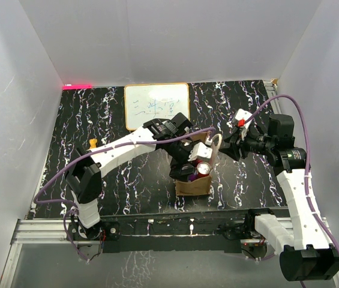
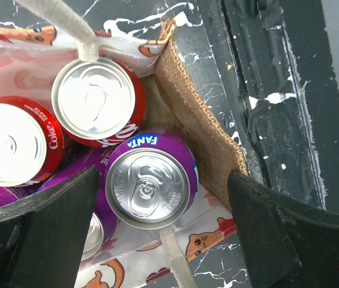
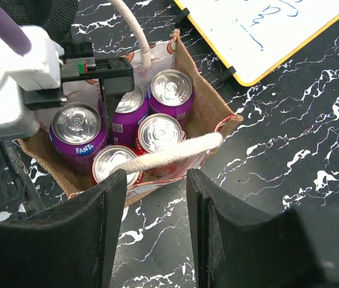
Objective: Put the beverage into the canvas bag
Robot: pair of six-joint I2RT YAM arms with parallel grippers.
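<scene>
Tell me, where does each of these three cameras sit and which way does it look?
Top external: fixed high behind the arms, looking down on the black marbled table; left arm, right arm, tan canvas bag and yellow framed whiteboard show.
Left wrist: straight down into the bag at a purple Fanta can; its black fingers frame it.
Right wrist: slanting down at the bag from beside; its dark fingers show, the cream rope handle crossing past their tips.
Shared: both wrist views show that Fanta can.

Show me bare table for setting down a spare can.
Free: table left of the whiteboard, and between the canvas bag and the right arm. Crowded: inside the bag, full of cans, with the left gripper over it.
</scene>
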